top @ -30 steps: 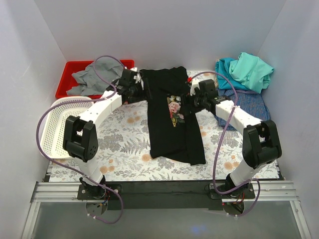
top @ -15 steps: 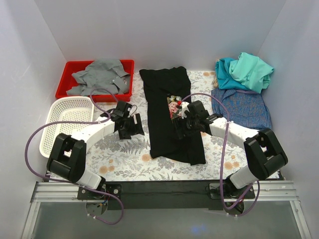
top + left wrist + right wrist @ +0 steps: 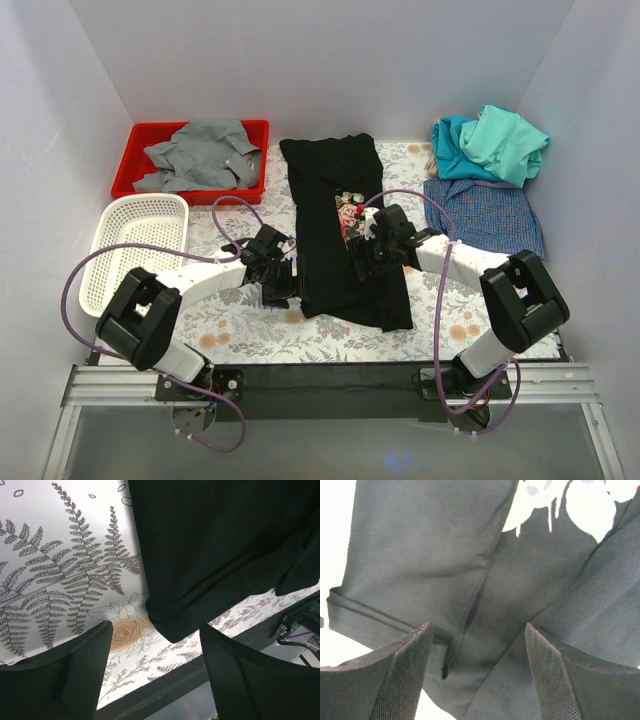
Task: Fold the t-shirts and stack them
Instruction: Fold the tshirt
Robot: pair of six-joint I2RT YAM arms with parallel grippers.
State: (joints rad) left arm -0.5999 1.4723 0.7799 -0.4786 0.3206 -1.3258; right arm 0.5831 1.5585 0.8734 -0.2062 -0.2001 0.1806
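From above, the black shirt [image 3: 335, 200] lies as a long strip down the middle of the table [image 3: 240, 335]. Only the left wrist view shows its near-left corner between the left gripper's [image 3: 284, 288] wide-spread jaws, which hold nothing. The right gripper [image 3: 362, 260], equally spread and empty, hangs over the shirt's folded layers.

No writing, label, brand, number or sign can be read in any view, not even within the flower print [image 3: 348, 212] on the black t-shirt [image 3: 330, 180]

Four t-shirts: black one [image 3: 330, 200], teal one [image 3: 452, 140], mint one [image 3: 505, 140], checked one [image 3: 490, 215]. One grey garment [image 3: 200, 150], perhaps a shirt. One red bin [image 3: 150, 127], one basket [image 3: 115, 260].
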